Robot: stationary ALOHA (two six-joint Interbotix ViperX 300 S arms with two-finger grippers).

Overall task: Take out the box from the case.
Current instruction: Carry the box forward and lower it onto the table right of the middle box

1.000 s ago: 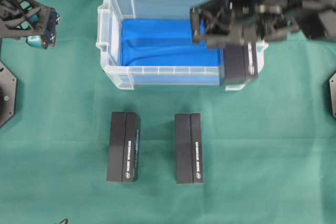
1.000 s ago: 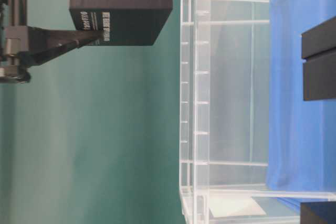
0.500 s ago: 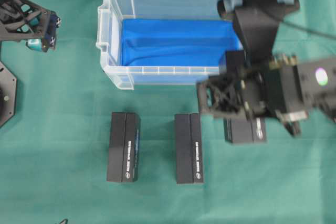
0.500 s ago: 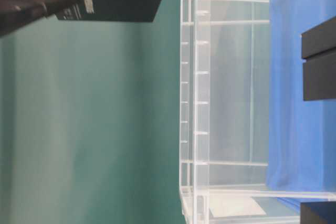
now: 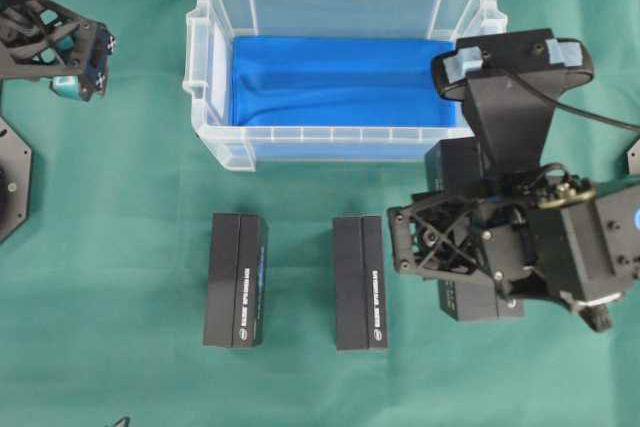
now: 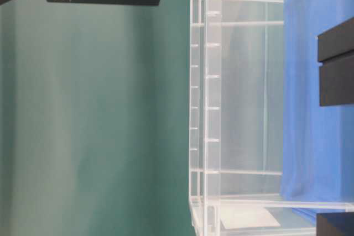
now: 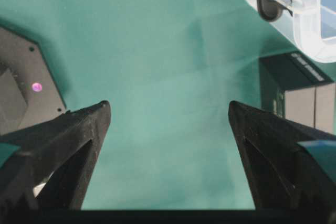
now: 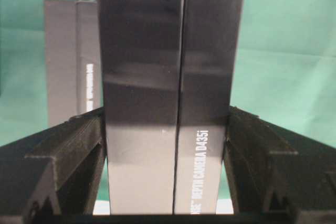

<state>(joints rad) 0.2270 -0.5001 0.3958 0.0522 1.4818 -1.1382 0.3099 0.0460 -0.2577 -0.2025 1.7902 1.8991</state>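
Green cloth (image 5: 120, 367) covers the whole table. Nearest the overhead view's lower edge, two black boxes (image 5: 236, 280) lie side by side at 6 o'clock of the case, long axes running 12 to 6. At 3 o'clock of that pair, the right gripper (image 8: 167, 129) clamps a third box (image 8: 168, 87), fingers (image 8: 79, 145) pressed on both long sides; it hangs clear of the case, above the cloth. Its long axis appears roughly parallel to its neighbours. Recommended: lower it level, keep a gap from the middle box, release only once seated. Beyond, the case (image 5: 205, 97) shows only blue lining. At 9 o'clock, the left gripper (image 7: 167, 124) stands wide apart, holding nothing.
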